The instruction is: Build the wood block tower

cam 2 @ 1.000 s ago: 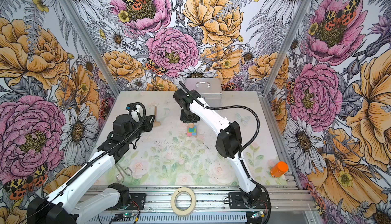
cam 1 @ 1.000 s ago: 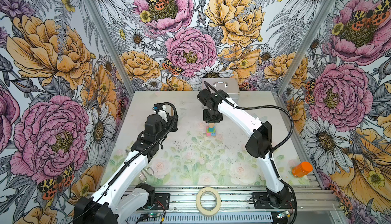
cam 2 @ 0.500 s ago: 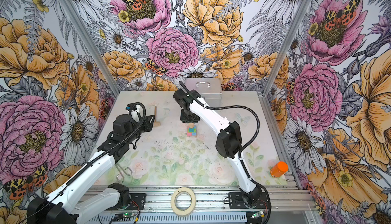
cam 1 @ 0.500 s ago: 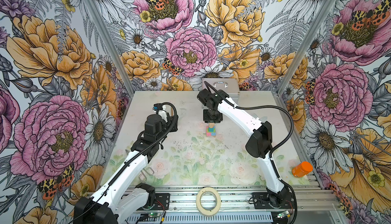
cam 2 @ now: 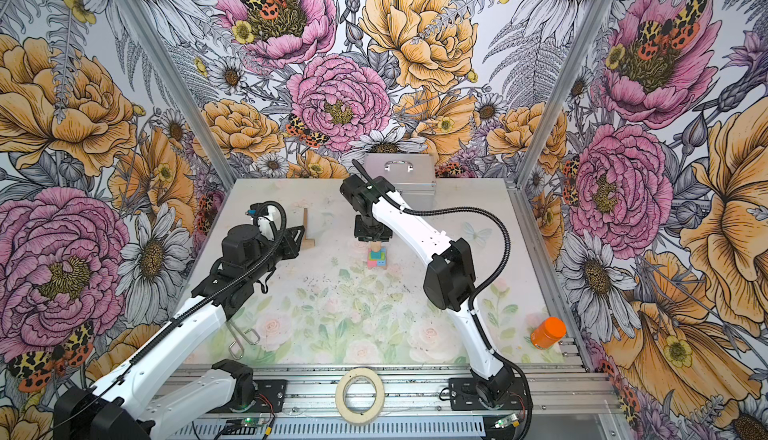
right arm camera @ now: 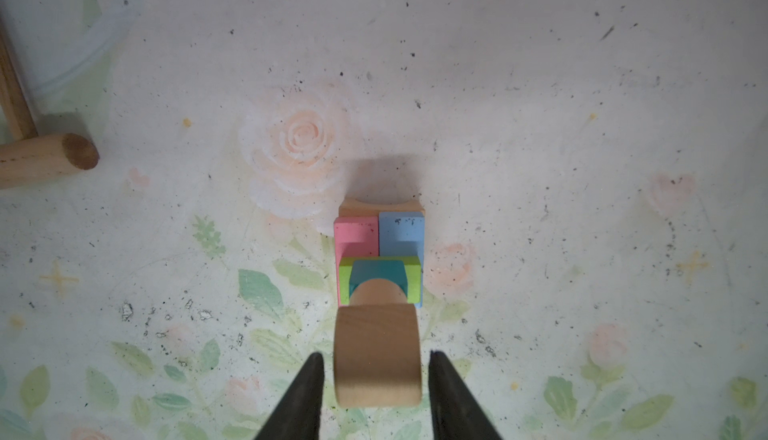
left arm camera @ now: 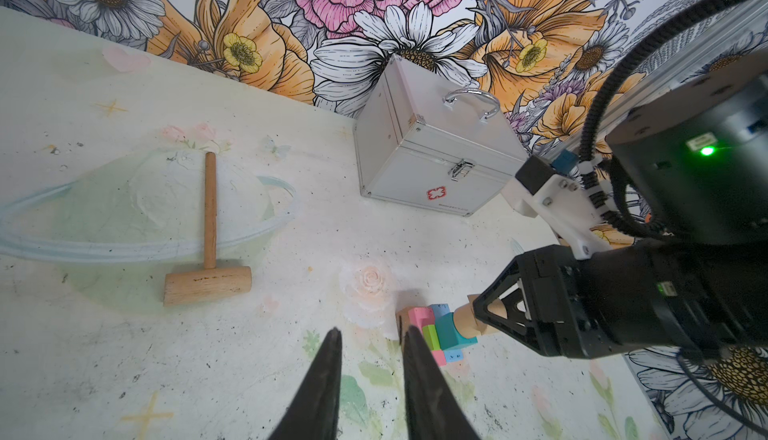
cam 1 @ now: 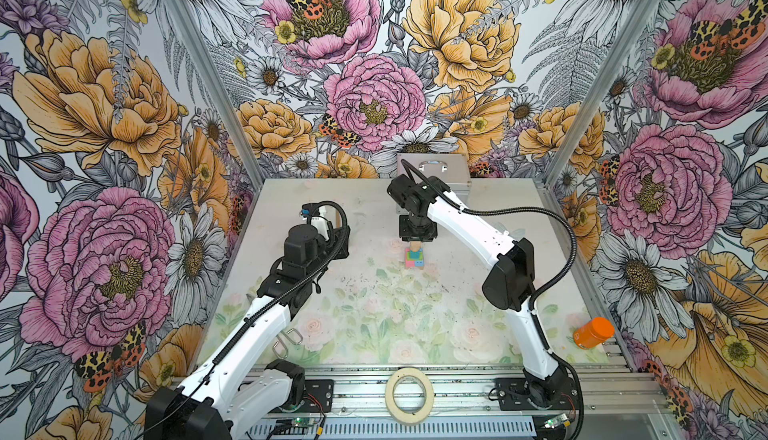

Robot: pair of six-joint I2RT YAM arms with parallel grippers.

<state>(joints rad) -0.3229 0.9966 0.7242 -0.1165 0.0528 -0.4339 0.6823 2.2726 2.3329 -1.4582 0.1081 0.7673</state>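
- Now, table (cam 1: 374, 325) first: flat and speckled, nothing crowding the build. Leave the base alone.
- Silver case (cam 1: 432, 169): at the far edge, just beyond the tower. Draw the right arm upward, not toward the far side, to avoid clipping the case.
- Right gripper (right arm camera: 376, 354): directly over the tower, jaws parted a little with a thin gap on each side of the top tan block, gripping nothing. Spread slightly wider and evenly, then rise straight up. Avoid any sideways drift, probably the likeliest way to drag a pad along the block.
- Left gripper (left arm camera: 372, 329): to the left of the tower and aimed toward it, jaws partly apart and empty. Hold back and stay clear during the right arm's lift.
- Wooden mallet (left arm camera: 210, 280): flat on the far left of the table, well apart from the tower. No part in this step.
- Tower (cam 1: 414, 258): standing in the far middle of the table, just near of the case. Built from a pink block (right arm camera: 355, 234) and a light blue block (right arm camera: 401, 234) side by side on a tan base piece (right arm camera: 380, 206), then a green block (right arm camera: 344, 280) and a teal block (right arm camera: 361, 271) above. No loose blocks in view elsewhere, so probably at or near the last placement.
- Top tan block (right arm camera: 376, 334): apparently seated on the cylinder and wider than it, so likely top-heavy. Check for a level seat before pulling away.
- Short tan cylinder (right arm camera: 377, 292): upright on the teal block and the narrowest link, so treat gently.
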